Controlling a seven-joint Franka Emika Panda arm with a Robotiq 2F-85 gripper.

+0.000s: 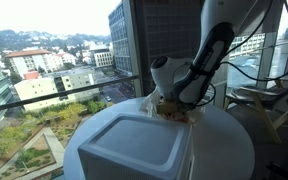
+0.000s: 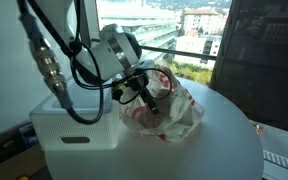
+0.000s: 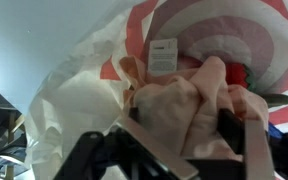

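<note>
My gripper reaches into a white plastic bag with red rings. Its two black fingers sit on either side of a bunched pink cloth. A white label lies just beyond the cloth, and something red shows at its right. In both exterior views the gripper is down in the crumpled bag on the round white table. A fingertip shows in the second.
A white rectangular bin stands on the table right beside the bag. Large windows with a city view lie beyond the table. Cables hang from the arm.
</note>
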